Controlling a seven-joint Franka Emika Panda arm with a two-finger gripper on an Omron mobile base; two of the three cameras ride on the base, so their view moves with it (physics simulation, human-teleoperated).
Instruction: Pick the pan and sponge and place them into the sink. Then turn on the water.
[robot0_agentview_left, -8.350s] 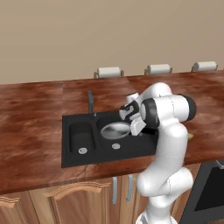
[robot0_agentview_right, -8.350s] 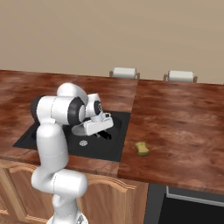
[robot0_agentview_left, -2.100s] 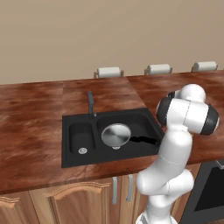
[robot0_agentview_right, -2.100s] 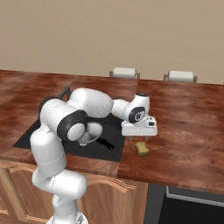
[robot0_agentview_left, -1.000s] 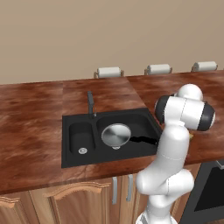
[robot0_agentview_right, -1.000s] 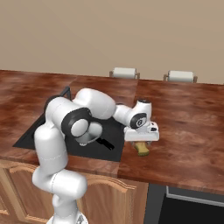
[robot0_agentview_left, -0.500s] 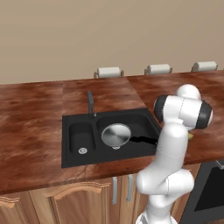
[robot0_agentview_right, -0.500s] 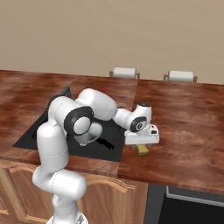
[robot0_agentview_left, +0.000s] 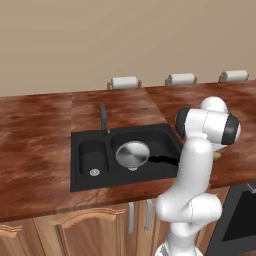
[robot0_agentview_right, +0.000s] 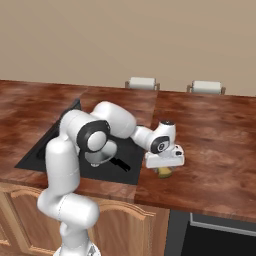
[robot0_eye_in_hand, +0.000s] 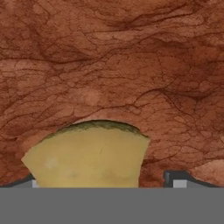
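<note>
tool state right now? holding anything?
Tool: open, down over the sponge on the counter, fingers on either side of it, not gripping yet.

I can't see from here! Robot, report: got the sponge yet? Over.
End effector open, low over small yellow hourglass-shaped sponge, no grip yet. Round silver-grey metal pan already in black sink. Nothing in the way.

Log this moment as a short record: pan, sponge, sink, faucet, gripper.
pan: pan lies in the larger basin of the sink, handle pointing right
sponge: sponge on the wooden counter, right of the sink, directly under the gripper
faucet: faucet shows no stream
gripper: low over the sponge, fingers open either side of it
</note>
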